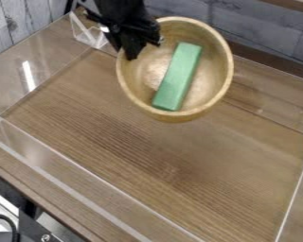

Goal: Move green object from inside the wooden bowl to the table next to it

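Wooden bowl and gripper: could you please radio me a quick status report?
Gripper shut at the rim of the wooden bowl. Green block inside, not yet on the table. Nothing seen covering it.

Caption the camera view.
Gripper shut at the rim of the wooden bowl, green block inside, above the wood-grain table.

Wooden bowl [144, 79], light tan; block inside [178, 77], solid mint green; tabletop [141, 142], brown with streaked wood grain; gripper [132, 38], black.
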`<state>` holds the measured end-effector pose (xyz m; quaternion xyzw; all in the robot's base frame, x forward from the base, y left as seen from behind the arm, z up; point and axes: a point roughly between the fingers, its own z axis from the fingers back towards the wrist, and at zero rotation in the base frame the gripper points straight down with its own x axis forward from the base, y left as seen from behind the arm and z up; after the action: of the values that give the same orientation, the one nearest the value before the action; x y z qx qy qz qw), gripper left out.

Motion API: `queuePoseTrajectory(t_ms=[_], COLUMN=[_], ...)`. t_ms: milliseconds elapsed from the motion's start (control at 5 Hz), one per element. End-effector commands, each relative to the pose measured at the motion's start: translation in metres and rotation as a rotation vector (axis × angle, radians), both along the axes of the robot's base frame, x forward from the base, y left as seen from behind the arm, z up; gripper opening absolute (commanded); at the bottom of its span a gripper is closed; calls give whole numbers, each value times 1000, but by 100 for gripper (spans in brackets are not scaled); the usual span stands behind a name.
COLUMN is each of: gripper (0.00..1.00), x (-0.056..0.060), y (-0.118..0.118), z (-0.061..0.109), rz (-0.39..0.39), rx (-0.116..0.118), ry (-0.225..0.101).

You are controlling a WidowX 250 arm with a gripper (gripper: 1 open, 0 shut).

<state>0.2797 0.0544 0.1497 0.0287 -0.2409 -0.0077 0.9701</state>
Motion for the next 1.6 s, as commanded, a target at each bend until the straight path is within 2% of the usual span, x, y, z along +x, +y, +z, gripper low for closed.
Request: queuePoseTrajectory(t_ms=[0,400,600,1000,1400], gripper=[0,0,0,0,0], x=[12,10,31,49,66], y=[-5,-12,-22,-27,-9], z=[20,19,28,-11,-30], rz=[39,90,136,250,181], rx=[17,19,18,40,44], ry=[-74,-83,-85,-59,-62])
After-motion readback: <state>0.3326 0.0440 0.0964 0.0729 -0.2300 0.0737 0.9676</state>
